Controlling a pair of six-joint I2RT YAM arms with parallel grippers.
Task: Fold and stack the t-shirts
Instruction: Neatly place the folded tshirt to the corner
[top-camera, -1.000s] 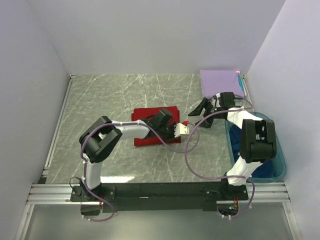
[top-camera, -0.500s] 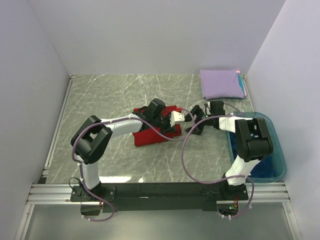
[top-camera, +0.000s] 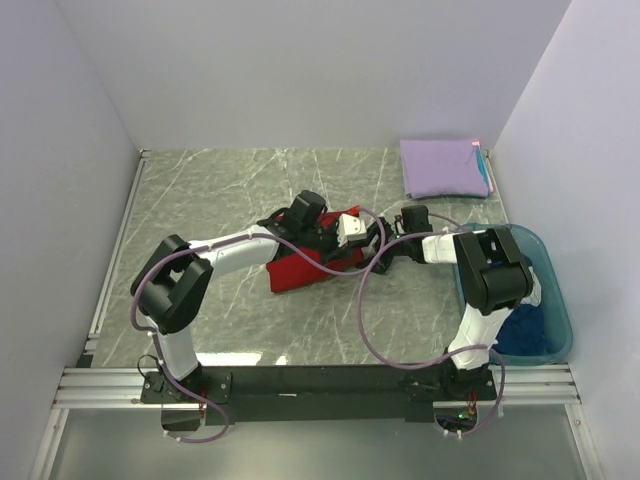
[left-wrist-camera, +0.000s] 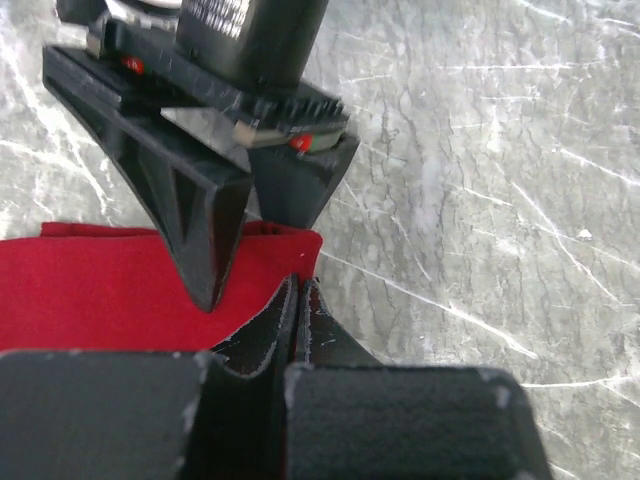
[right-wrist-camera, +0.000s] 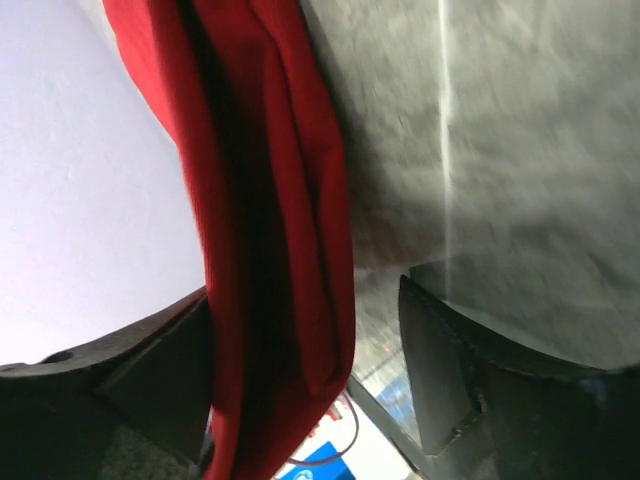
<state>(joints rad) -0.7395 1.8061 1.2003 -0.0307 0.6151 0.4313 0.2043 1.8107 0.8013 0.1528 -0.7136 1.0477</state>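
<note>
The red t-shirt (top-camera: 305, 265) lies folded mid-table, its right edge raised. My left gripper (top-camera: 365, 238) is shut on that edge; in the left wrist view its closed fingertips (left-wrist-camera: 300, 295) pinch the corner of the red cloth (left-wrist-camera: 100, 290). My right gripper (top-camera: 385, 248) faces it from the right, open, and the hanging red fold (right-wrist-camera: 270, 200) sits between its fingers (right-wrist-camera: 440, 380) without being clamped. The lavender t-shirt (top-camera: 443, 167) lies folded at the back right. The dark blue t-shirt (top-camera: 525, 335) is in the teal tub (top-camera: 560, 310).
The tub stands by the right wall, next to the right arm's base. Both arms' cables loop over the table near the red shirt. White walls close in the left, back and right sides.
My left gripper has moved up, lifting the red shirt's edge. The right gripper has swung left from near the lavender shirt to the raised edge, its jaws narrowing slightly.
</note>
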